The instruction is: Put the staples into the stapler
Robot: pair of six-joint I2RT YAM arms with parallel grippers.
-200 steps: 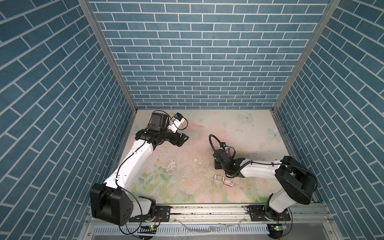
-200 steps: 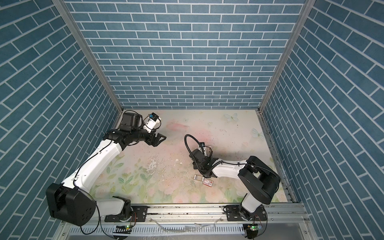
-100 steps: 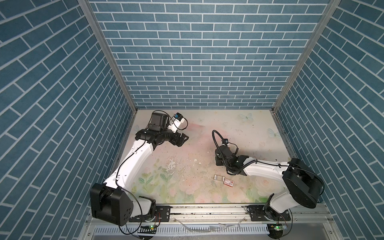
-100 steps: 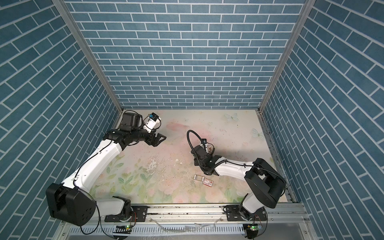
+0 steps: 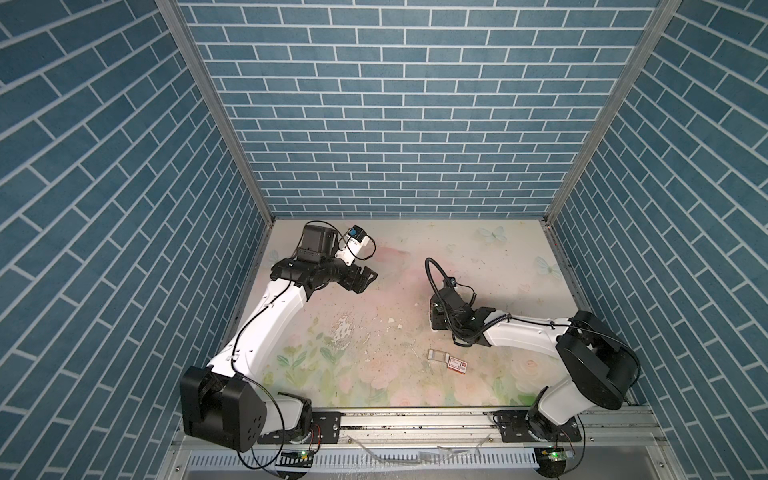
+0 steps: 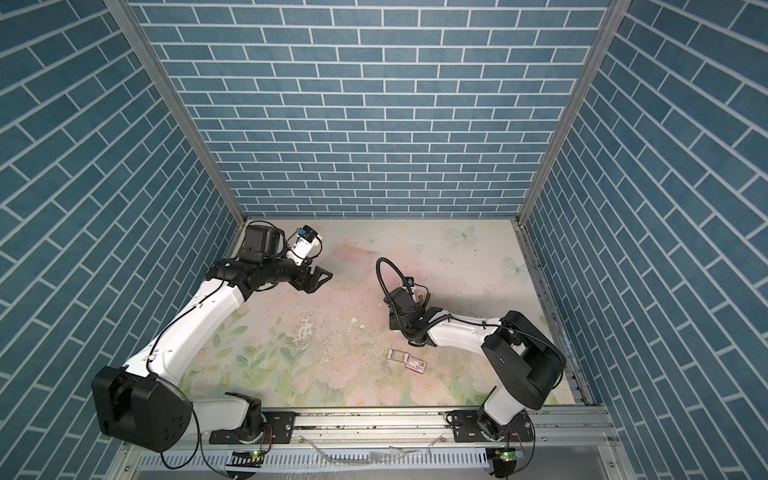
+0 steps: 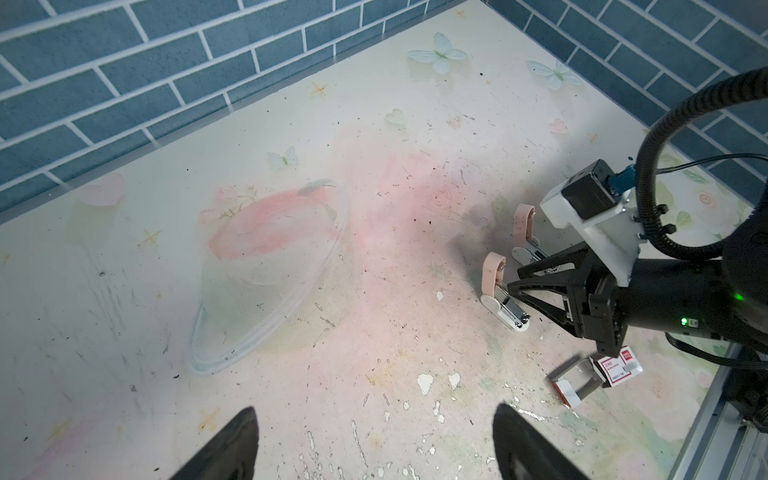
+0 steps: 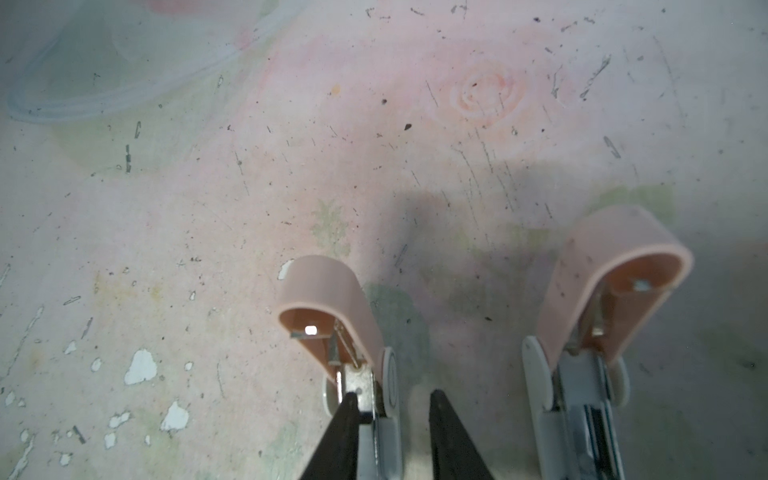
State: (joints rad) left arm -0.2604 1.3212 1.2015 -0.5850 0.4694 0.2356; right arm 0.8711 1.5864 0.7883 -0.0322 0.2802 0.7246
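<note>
Looking at right gripper (image 8: 392, 395) narrowed over the open stapler (image 8: 353, 316), can't tell if pinching anything. Can't spot the staples, maybe hidden at the tips. Could easily shove that light stapler sideways or jam them in crooked. Seeing left gripper (image 7: 374, 409) spread wide, well away.

Two staplers (image 7: 493, 275) (both open); one cardboard box (image 7: 620, 365); one tray (image 7: 575, 382).

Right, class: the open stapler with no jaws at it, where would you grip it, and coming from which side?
On that stapler, I would take the white base, from above, jaws across its two long sides, clear of the hinge. It lies flat and narrow, while the pink lid stands swung up and would likely pivot if gripped.
</note>
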